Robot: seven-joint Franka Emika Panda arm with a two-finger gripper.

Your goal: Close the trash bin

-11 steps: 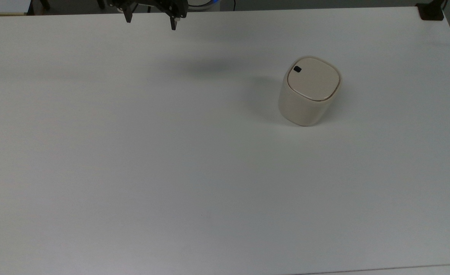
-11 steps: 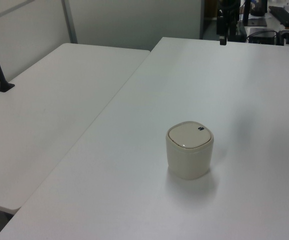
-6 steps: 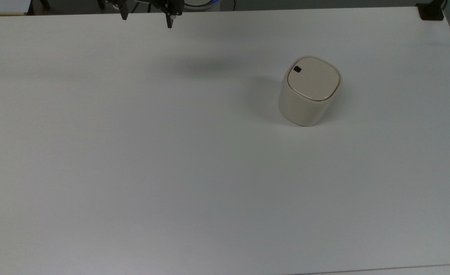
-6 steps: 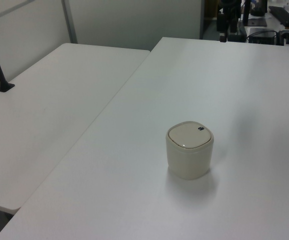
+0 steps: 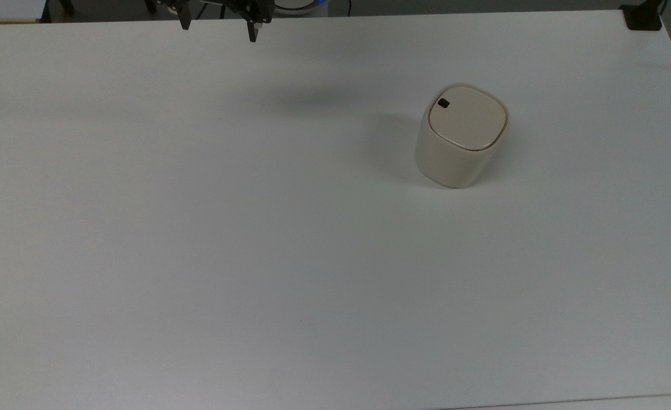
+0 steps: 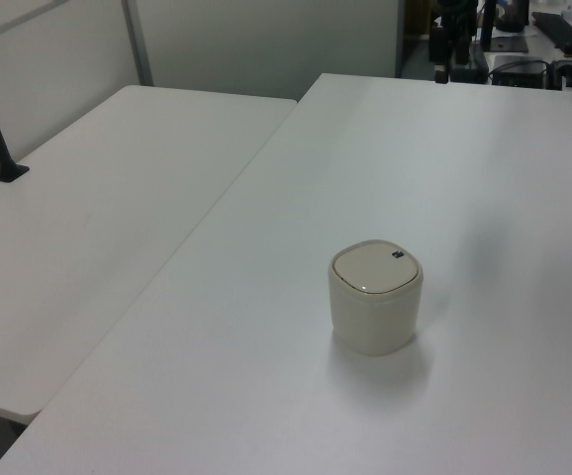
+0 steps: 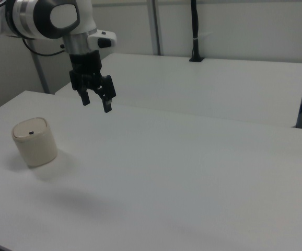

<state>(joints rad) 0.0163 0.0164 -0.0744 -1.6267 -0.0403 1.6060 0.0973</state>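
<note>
Since a second ago the gripper (image 5: pixel 217 25) has drawn back toward the top edge of the top view and has held there for the last half second; the trash bin (image 5: pixel 462 135) has not shifted.

Top view: I see the bin upright in the upper right of the frame on the white table (image 5: pixel 256 256), its flat lid (image 5: pixel 467 118) seated level, the black button (image 5: pixel 443 103) at the lid's upper-left corner. The claw is spread, grasping nothing, well apart from the bin.

Left view: the bin (image 6: pixel 375 297) sits lower centre, lid down.

Right view: I have the arm high at upper left, wrist pointing down, fingers (image 7: pixel 107 106) parted over bare table; the bin (image 7: pixel 34 142) stands at centre left. I judge the closing done, so nothing more is called for than staying clear.
</note>
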